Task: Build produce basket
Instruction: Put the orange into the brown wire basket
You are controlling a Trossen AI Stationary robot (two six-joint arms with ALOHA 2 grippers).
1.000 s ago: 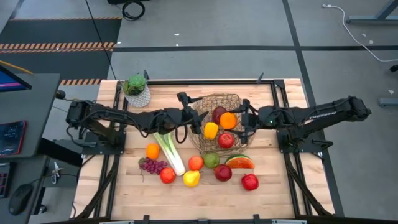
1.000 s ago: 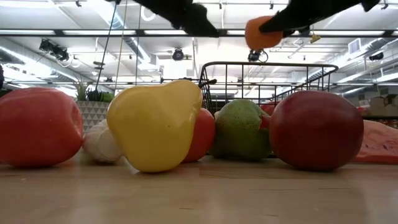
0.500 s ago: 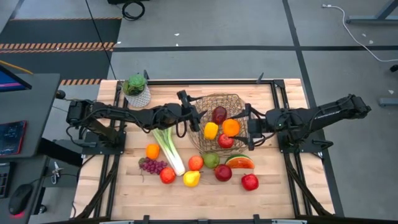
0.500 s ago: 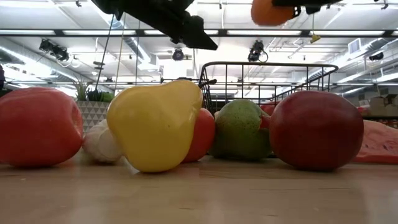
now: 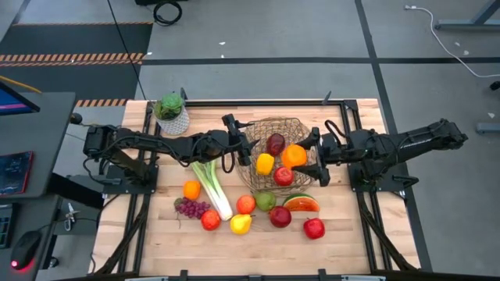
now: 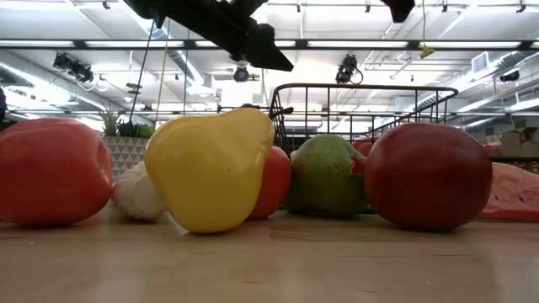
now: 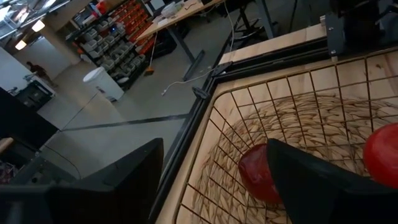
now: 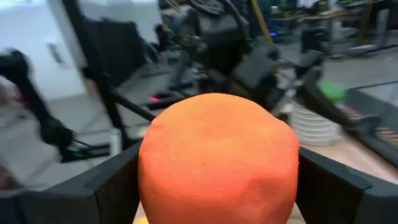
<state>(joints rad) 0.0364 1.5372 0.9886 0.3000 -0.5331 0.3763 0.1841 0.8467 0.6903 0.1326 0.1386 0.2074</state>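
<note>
Loose produce lies on the near half of the table (image 5: 344,234): orange (image 5: 191,190), grapes (image 5: 192,208), leek (image 5: 212,187) with its long axis running from the basket's near-left side toward the near edge, then apples, a green fruit (image 5: 241,224), pear (image 5: 266,200), watermelon slice (image 5: 301,204).

Left gripper (image 5: 244,150): at the basket's left rim, arm stretched flat across the table from the left. In the left wrist view its fingers stand apart with nothing between them; it looks down into the wire weave at a red apple (image 7: 261,174).

Basket (image 5: 269,125), mid-table, far side. Holds a dark apple (image 5: 275,143), a yellow pepper (image 5: 265,163) and a red apple (image 5: 283,176).

Right gripper (image 5: 303,154): over the basket's right rim, arm reaching in level from the right, fingers clamped wide on an orange (image 5: 294,156). The right wrist view shows the fruit filling the gap, both fingers pressed to its sides.

Judgement: the held orange sits above the basket's right interior, so the basket floor lies straight below; a short descent and release would seat it. The right arm is the one placed for that.
</note>
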